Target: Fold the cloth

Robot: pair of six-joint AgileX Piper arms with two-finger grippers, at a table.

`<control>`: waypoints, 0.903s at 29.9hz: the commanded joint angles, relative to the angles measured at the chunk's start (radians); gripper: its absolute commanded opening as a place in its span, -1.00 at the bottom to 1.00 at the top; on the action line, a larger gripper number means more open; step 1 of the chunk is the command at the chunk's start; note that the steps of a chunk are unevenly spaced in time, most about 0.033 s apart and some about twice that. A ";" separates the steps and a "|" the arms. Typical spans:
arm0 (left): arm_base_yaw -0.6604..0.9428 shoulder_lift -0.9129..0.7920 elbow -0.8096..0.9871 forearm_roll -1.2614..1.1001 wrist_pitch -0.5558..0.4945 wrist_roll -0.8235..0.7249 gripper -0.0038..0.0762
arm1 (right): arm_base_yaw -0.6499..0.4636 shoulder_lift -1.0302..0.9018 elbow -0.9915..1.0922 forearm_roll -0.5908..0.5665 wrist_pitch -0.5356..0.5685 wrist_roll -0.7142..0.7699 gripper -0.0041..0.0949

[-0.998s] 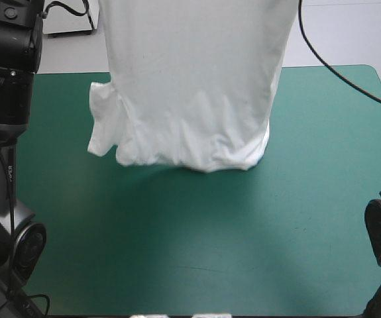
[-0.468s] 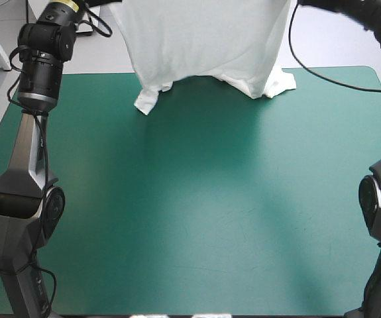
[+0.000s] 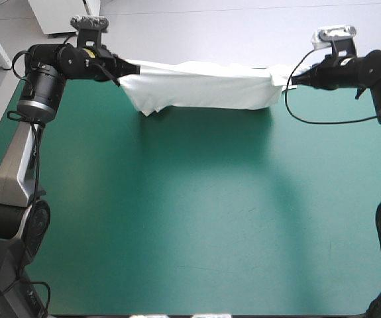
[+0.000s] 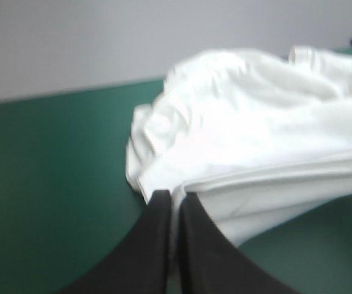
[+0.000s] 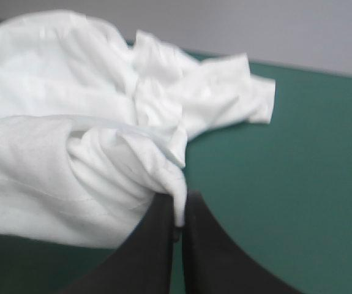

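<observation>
— Both grippers: what state?
— Left gripper [image 4: 174, 196] and right gripper [image 5: 179, 199], fingers almost together, each pinch one end of the T-shirt [image 3: 203, 86].
— Where's it?
— Stretched between them, a bunched band along the teal-green cover's [image 3: 197, 212] far edge.

one t-shirt [image 3: 203, 89]; two grippers, left gripper [image 3: 122, 71], right gripper [image 3: 289, 81]; one table [image 3: 190, 212]

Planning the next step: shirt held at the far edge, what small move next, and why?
Probably drag it toward the near edge: the left hand and right hand hold the T-shirt stretched but bunched at the far edge; dragging should spread it.
</observation>
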 commanded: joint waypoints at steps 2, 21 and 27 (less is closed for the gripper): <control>0.033 -0.157 0.140 0.033 0.085 0.006 -0.93 | -0.041 -0.190 0.246 -0.137 -0.088 -0.013 -0.95; 0.018 -0.762 1.233 -0.134 0.142 0.055 -0.93 | 0.106 -0.744 1.153 -0.279 -0.063 0.119 -0.95; 0.018 -0.800 1.366 -0.134 0.120 0.055 -0.93 | 0.126 -0.825 1.272 -0.288 -0.048 0.142 -0.95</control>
